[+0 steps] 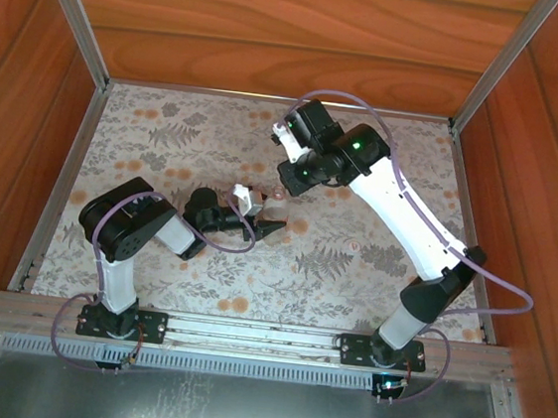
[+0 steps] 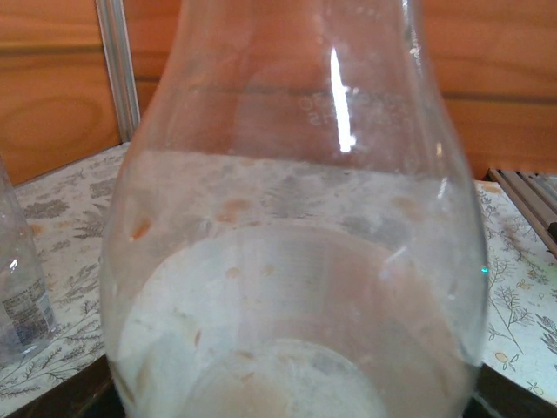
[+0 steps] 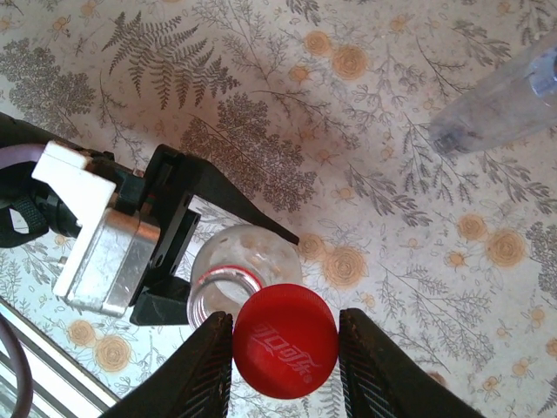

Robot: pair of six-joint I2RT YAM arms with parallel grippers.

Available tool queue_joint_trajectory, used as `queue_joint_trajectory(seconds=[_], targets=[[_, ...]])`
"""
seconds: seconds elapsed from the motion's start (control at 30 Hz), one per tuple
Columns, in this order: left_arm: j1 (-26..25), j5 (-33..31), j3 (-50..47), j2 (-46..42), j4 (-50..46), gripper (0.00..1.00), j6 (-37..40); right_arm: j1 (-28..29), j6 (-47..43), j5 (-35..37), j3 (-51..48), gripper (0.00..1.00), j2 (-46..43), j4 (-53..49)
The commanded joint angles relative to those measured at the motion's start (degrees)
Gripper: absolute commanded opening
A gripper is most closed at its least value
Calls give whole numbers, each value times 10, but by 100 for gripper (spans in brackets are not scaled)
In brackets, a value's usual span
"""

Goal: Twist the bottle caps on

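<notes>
My right gripper (image 3: 285, 348) is shut on the bright red bottle cap (image 3: 285, 335), printed face toward the camera. Just under it is the open mouth of a clear bottle (image 3: 228, 277) with a red ring at its neck; the cap overlaps the near-right edge of that mouth. My left gripper (image 3: 218, 252) is shut on this bottle's body, one black finger (image 3: 235, 205) along its far side. In the left wrist view the held bottle (image 2: 296, 218) stands close and upright. From above, the right gripper (image 1: 292, 182) hangs over the bottle (image 1: 277, 207) in the left gripper (image 1: 268, 218).
A second clear bottle (image 3: 505, 103) is on the patterned cloth (image 3: 261, 104) at the upper right of the right wrist view; its labelled side (image 2: 17, 296) is at the left edge of the left wrist view. Wooden walls (image 1: 278, 29) and metal rails enclose the table.
</notes>
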Motion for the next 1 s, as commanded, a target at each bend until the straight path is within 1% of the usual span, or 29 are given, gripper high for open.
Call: queue_joint_trajectory(seconds=[0.0,0.4,0.77,0.97], targets=[[-3,16,4,15,-16,63,6,7,-13,-18,14,37,13,-17],[-3,19,6,18,-16,62,4,22,-9,-37,-5,36,14,-15],[-3,18,4,15,-16,62,2,29,-3,-38,-37,36,0,-6],[-4,18,5,15,-16,62,-1,34,-8,-31,-37,36,3,-12]])
